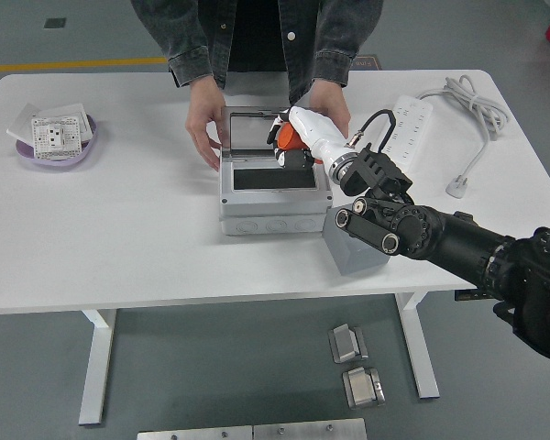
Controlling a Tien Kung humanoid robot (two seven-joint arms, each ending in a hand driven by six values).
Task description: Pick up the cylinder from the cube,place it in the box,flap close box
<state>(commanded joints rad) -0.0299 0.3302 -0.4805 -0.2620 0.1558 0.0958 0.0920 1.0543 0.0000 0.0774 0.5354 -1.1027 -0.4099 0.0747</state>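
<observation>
White table (119, 211) carries grey box (270, 197), lid raised at far side, person's hands (204, 124) steadying both sides. Grey cube (359, 247) just beside box, right, top bare. Right hand (298, 139) over box opening, fingers clamped on orange cylinder (285, 137). Step: placing into box. Next, by my judgement: lower into opening, release, then swing flap shut.

The orange cylinder (286, 136) sits in the hand (291, 139), over the open grey box (270, 192). The grey cube (357, 249) stands under the arm.
</observation>
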